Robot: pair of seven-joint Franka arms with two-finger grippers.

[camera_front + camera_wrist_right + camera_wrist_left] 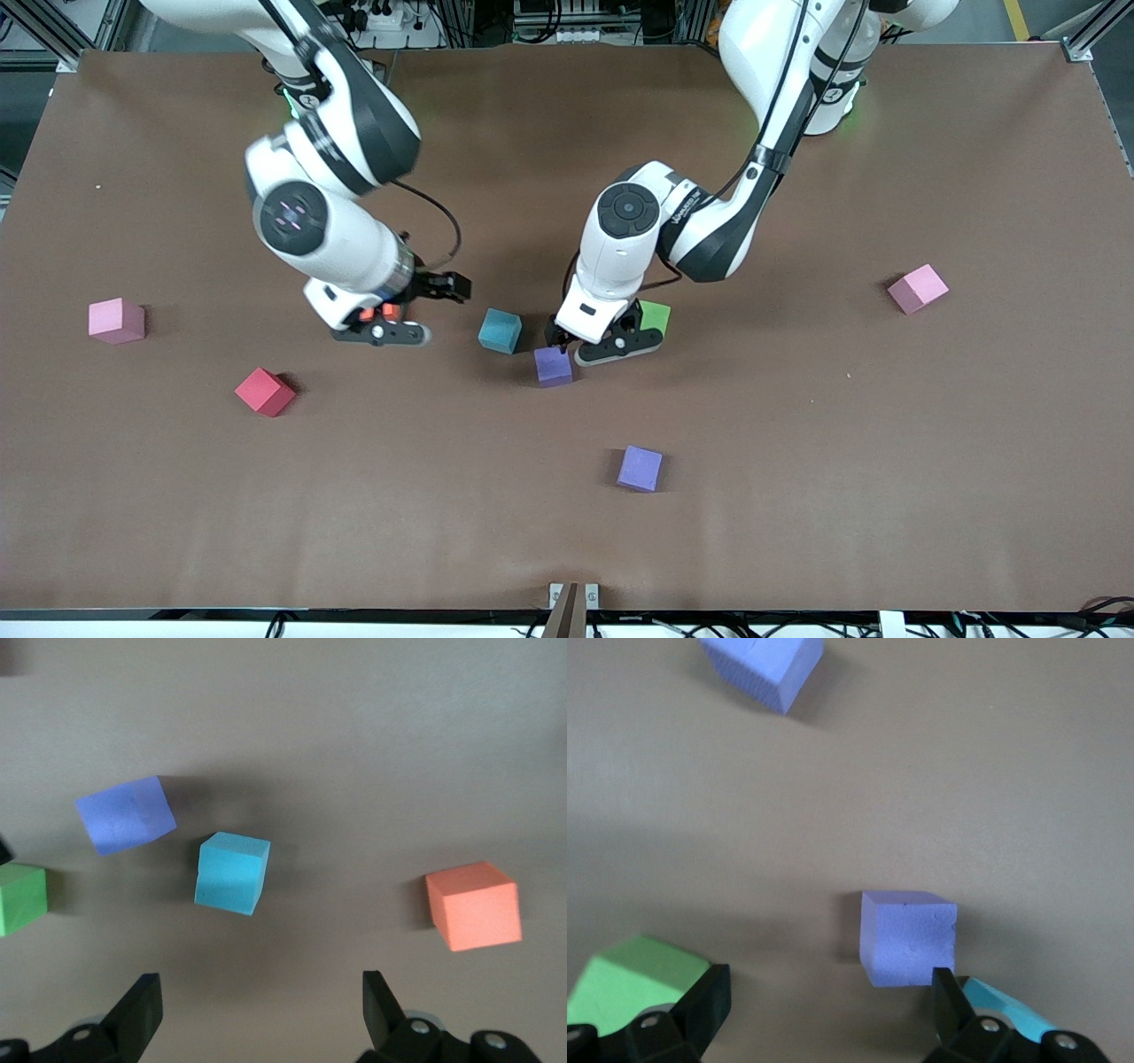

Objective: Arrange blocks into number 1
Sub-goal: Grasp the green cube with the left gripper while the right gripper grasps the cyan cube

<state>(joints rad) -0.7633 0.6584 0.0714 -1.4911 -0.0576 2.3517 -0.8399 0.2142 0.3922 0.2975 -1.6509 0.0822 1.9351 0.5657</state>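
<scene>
My left gripper (601, 344) hangs open well above the table's middle, between a purple block (553, 366) and a green block (656, 316). In the left wrist view the purple block (908, 939) sits just off one fingertip (950, 997) and the green block (633, 979) is beside the other; the left gripper (828, 1005) holds nothing. My right gripper (383, 326) is open over an orange block (376, 312), which shows in the right wrist view as the orange block (472, 905) off to one side of the right gripper (260, 1005). A light blue block (500, 330) lies between the two grippers.
A second purple block (640, 468) lies nearer the front camera. A red block (264, 391) and a pink block (116, 320) sit toward the right arm's end. Another pink block (918, 288) sits toward the left arm's end. No blocks touch each other.
</scene>
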